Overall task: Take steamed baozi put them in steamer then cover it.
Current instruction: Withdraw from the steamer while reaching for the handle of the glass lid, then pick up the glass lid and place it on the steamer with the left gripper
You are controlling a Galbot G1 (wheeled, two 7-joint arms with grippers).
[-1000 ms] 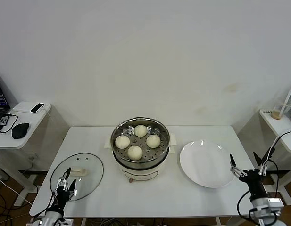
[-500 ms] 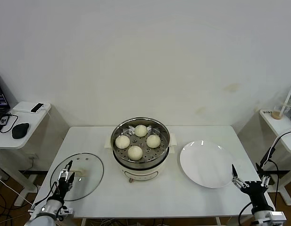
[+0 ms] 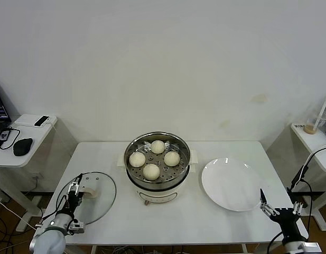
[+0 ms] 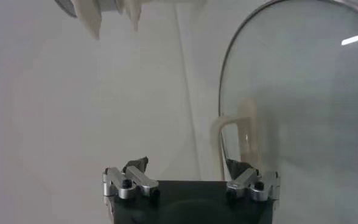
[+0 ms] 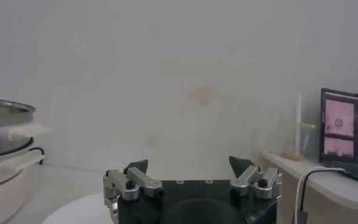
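1. On the white table, centre: steamer, shiny steel pot with perforated tray on a cream-white base, uncovered; small side handles showing.
2. Inside it: four steamed baozi, pale, smooth and round, set in a diamond on the tray, none touching another.
3. Toward the table's left front corner: cover, clear glass with a metal rim, lying flat, well apart from the steamer; cream-white bar handle at its centre.
4. Right over the cover's near-left part: left gripper, reaching forward from the table's front-left corner, jaws spread wide at the bar handle, gripping nothing. From the left wrist view: glass dome and pale handle just ahead of one fingertip.
5. Beside the steamer, on its right: flat white plate.
6. Past the table's front right corner: right gripper, raised and pointing forward, fingers splayed wide, holding nothing, clear of the plate.
7. Off to the left: side desk with a mouse.
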